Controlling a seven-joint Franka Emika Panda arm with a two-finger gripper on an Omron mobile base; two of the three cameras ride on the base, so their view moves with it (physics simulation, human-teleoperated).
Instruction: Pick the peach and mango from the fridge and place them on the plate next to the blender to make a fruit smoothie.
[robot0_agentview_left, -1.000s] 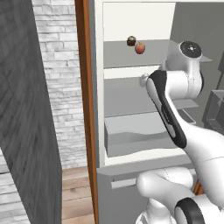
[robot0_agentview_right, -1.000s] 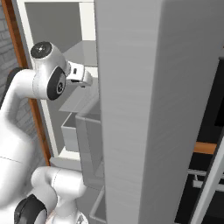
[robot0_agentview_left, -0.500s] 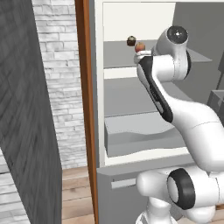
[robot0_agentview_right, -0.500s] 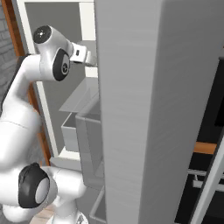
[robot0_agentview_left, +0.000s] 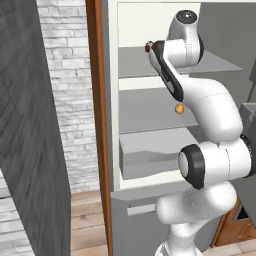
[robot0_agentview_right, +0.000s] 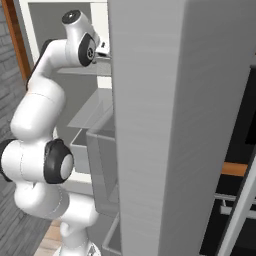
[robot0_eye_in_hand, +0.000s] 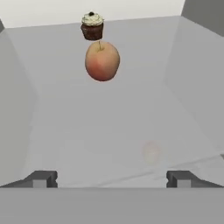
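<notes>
The fingers (robot0_eye_in_hand: 112, 179) stand wide apart holding nothing, with the peach (robot0_eye_in_hand: 102, 61) lying ahead on the fridge shelf (robot0_eye_in_hand: 131, 122), well apart from them.

Glossy white rounded arm (robot0_agentview_left: 210, 107), dark joints.

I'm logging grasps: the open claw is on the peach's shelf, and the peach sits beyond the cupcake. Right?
Not quite. In the hand view the peach is nearer the open claw, and the cupcake sits beyond it. The rest holds.
</notes>
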